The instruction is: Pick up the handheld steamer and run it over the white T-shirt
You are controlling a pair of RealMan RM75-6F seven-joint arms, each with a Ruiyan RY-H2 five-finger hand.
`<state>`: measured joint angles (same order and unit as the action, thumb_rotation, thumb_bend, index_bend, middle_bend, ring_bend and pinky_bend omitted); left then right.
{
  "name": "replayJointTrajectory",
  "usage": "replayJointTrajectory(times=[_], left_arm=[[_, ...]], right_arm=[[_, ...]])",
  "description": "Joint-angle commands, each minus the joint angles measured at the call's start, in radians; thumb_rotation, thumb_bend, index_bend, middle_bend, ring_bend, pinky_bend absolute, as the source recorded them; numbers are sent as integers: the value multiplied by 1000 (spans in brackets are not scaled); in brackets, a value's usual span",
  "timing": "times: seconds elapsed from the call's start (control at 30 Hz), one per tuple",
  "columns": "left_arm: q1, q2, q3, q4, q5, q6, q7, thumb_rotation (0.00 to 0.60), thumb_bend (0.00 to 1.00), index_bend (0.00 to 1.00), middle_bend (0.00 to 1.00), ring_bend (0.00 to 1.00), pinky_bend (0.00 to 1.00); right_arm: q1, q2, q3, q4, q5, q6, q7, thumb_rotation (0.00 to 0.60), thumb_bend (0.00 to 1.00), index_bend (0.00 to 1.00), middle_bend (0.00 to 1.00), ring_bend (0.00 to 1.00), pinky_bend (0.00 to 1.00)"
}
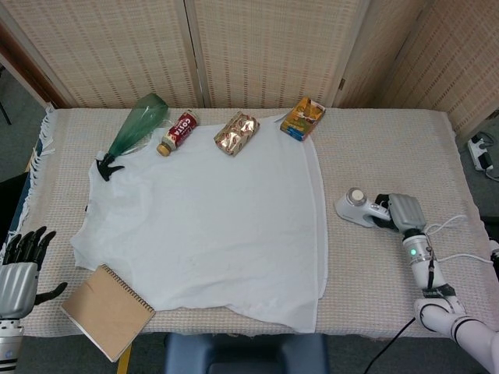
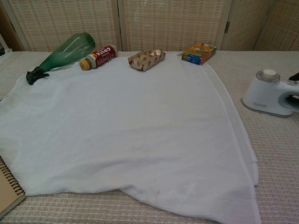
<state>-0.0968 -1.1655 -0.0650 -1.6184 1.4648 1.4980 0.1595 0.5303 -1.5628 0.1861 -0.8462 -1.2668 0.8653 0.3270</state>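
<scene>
The handheld steamer (image 1: 356, 206) is seen on the table (image 1: 390, 140) just right of the white T-shirt (image 1: 210, 226), with the right hand (image 1: 401, 212) wrapped around its handle, though how firmly cannot be judged from above. The left hand (image 1: 22, 265) is held open and empty by the notebook (image 1: 107, 310). If it is lifted on a shallow grasp, the steamer could be tipped or dropped, or its cord (image 1: 456, 226) snagged.
</scene>
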Motion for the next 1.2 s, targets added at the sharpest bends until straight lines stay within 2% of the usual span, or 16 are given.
replayJointTrajectory(times=[0.03, 0.1, 0.2, 0.27, 0.4, 0.6, 0.67, 0.77, 0.87, 1.07, 1.2], left_arm=[[-13, 4, -4, -1, 19, -3, -5, 600, 152, 152, 99, 90, 65], [-31, 4, -9, 5, 47, -5, -23, 600, 176, 171, 121, 108, 70], [-67, -2, -23, 27, 96, -10, -75, 600, 280, 230, 212, 184, 120], [-102, -6, -32, 41, 127, -30, -104, 600, 324, 247, 239, 207, 139], [-186, -8, -48, 54, 169, -105, -142, 600, 497, 285, 273, 244, 159], [-348, -31, -76, 43, 184, -293, -196, 600, 523, 295, 279, 246, 161], [-408, -45, -85, 39, 147, -395, -196, 600, 557, 300, 260, 227, 136], [-480, -58, -102, 7, 37, -558, -183, 600, 601, 275, 215, 176, 82], [-552, -101, -123, 19, -64, -683, -177, 591, 607, 258, 190, 151, 48], [-623, -175, -106, 76, -187, -794, -80, 438, 539, 217, 129, 57, 0], [-647, -205, -80, 93, -276, -839, -31, 422, 506, 165, 93, 13, 0]], right_arm=[[-13, -39, -27, 80, -90, 67, 191, 600, 499, 829, 860, 791, 926], [-15, -32, -30, 83, -105, 78, 250, 600, 508, 848, 874, 816, 952], [-16, 0, -28, 56, -121, 103, 294, 600, 521, 860, 881, 838, 977], [-17, 30, -26, 17, -131, 120, 306, 600, 531, 862, 881, 844, 984], [-14, 95, -18, -90, -138, 135, 307, 600, 553, 864, 885, 851, 989], [24, 211, 14, -305, -123, 91, 266, 600, 584, 864, 885, 856, 992], [47, 238, 26, -365, -111, 62, 233, 600, 597, 866, 886, 859, 996], [79, 262, 36, -427, -96, 20, 176, 600, 620, 870, 892, 866, 1000], [114, 268, 48, -483, -73, -10, 88, 600, 620, 870, 892, 867, 1000], [162, 232, 62, -526, -19, -48, -15, 600, 631, 870, 893, 868, 1000], [191, 180, 58, -515, 7, -67, -63, 600, 642, 870, 894, 869, 1000]])
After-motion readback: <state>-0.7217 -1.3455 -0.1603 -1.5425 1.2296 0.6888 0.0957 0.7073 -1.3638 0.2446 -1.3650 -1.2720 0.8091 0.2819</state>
